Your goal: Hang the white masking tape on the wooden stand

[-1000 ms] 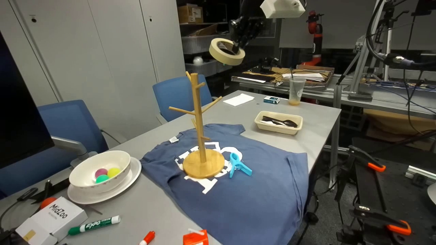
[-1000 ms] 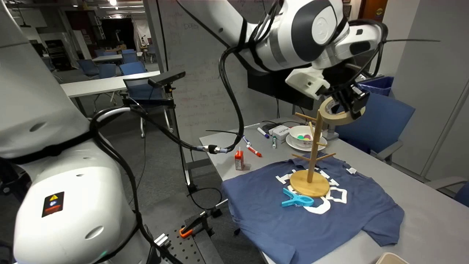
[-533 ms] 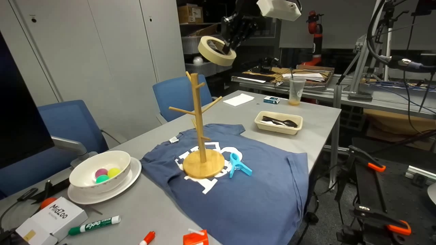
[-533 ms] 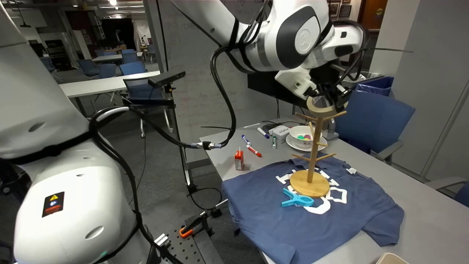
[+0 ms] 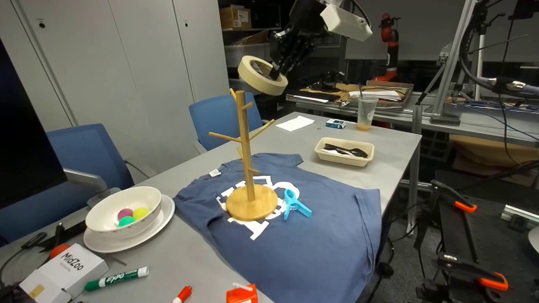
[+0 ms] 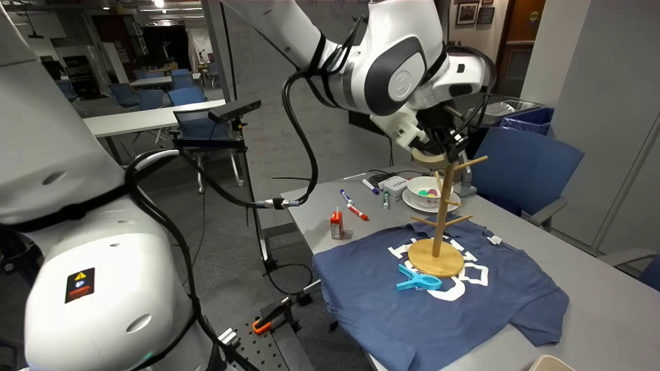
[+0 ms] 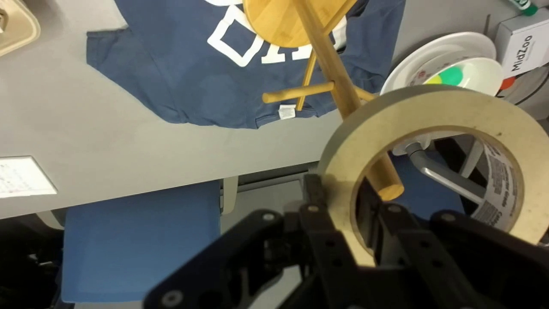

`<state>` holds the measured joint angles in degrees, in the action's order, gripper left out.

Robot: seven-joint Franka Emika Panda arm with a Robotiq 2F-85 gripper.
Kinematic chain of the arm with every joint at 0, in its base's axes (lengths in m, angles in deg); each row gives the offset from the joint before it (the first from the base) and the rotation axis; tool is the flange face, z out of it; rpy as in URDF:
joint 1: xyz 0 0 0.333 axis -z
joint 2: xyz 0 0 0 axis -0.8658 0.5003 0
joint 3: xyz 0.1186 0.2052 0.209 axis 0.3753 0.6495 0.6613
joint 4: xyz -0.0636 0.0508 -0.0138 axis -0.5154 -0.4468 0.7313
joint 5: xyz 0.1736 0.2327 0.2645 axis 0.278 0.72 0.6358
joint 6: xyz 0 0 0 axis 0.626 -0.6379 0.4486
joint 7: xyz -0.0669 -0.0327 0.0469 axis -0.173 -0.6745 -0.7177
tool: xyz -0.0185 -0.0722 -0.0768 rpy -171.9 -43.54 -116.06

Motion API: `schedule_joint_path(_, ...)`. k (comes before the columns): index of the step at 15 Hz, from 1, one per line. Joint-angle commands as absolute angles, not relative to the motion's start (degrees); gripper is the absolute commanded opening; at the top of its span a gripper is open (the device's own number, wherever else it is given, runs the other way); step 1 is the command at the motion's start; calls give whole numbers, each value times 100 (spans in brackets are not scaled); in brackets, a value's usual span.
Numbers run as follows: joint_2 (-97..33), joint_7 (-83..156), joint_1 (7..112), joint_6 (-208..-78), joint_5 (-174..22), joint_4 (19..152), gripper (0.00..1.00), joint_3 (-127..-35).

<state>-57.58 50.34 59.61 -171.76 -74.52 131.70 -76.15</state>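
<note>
The cream-white masking tape (image 5: pixel 257 83) is held in the air, tilted, just above and right of the stand's top in an exterior view. The gripper (image 5: pixel 276 73) is shut on the ring's wall, one finger inside the hole. In the wrist view the gripper (image 7: pixel 341 193) grips the near left side of the tape (image 7: pixel 441 107), and the pole's top end shows through the hole. The wooden stand (image 5: pixel 247 147) stands upright with its side pegs bare. In an exterior view the tape (image 6: pixel 427 158) is partly hidden behind the gripper, beside the top of the stand (image 6: pixel 443 211).
The stand rests on a blue T-shirt (image 5: pixel 320 244) spread on the table, with a blue clip (image 5: pixel 294 204) beside its base. A bowl (image 5: pixel 145 206) on a plate, a MidZoo box (image 5: pixel 69 271) and markers lie nearby. A cream tray (image 5: pixel 344 160) stands farther back.
The gripper and tape have moved left in both exterior views, towards the stand's top. In the last half second they have also come down, with the tape tilting more.
</note>
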Motion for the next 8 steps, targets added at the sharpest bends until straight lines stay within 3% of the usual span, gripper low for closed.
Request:
schedule_joint_path(1,-5889,4453,5703,-17317,-6732,13340,6,-7606)
schedule_joint_path(8,-5614,3860,5407,-17293,-5900,13335,6,-7607)
